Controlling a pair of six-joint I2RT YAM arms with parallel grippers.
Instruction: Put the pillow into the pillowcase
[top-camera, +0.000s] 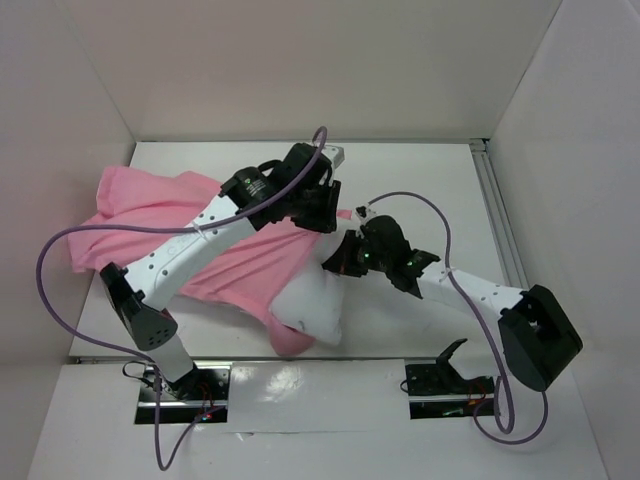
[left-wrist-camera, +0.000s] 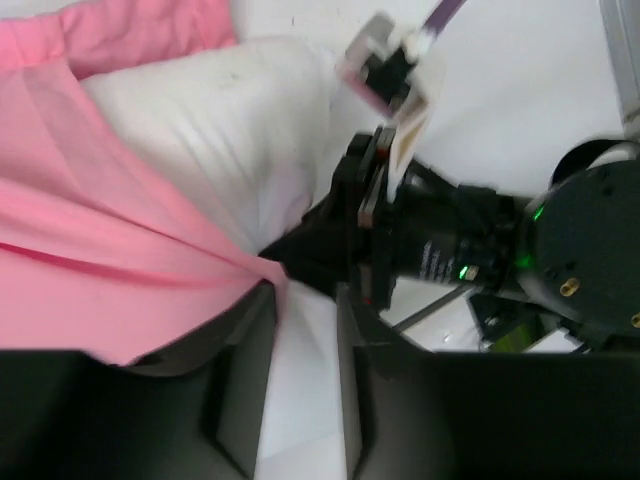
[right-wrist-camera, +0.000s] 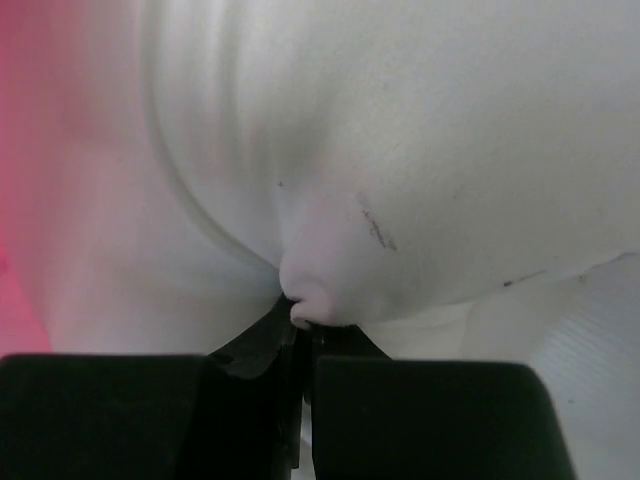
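Note:
The pink pillowcase (top-camera: 170, 215) lies crumpled from the far left to the middle of the table. The white pillow (top-camera: 312, 300) sticks out of it toward the near edge, with pink fabric under its near end. My right gripper (top-camera: 345, 262) is shut on a pinch of the pillow's fabric (right-wrist-camera: 310, 295) at the pillow's right side. My left gripper (top-camera: 322, 218) hovers just beyond, at the pillowcase's edge. Its jaws stand slightly apart, with nothing between them. The pillowcase (left-wrist-camera: 100, 270) drapes over the left finger (left-wrist-camera: 240, 350). The pillow (left-wrist-camera: 230, 130) shows behind it.
White walls enclose the table on the left, back and right. A metal rail (top-camera: 497, 225) runs along the right side. Purple cables (top-camera: 60, 260) loop off both arms. The right wrist's body (left-wrist-camera: 450, 250) sits close in front of the left gripper.

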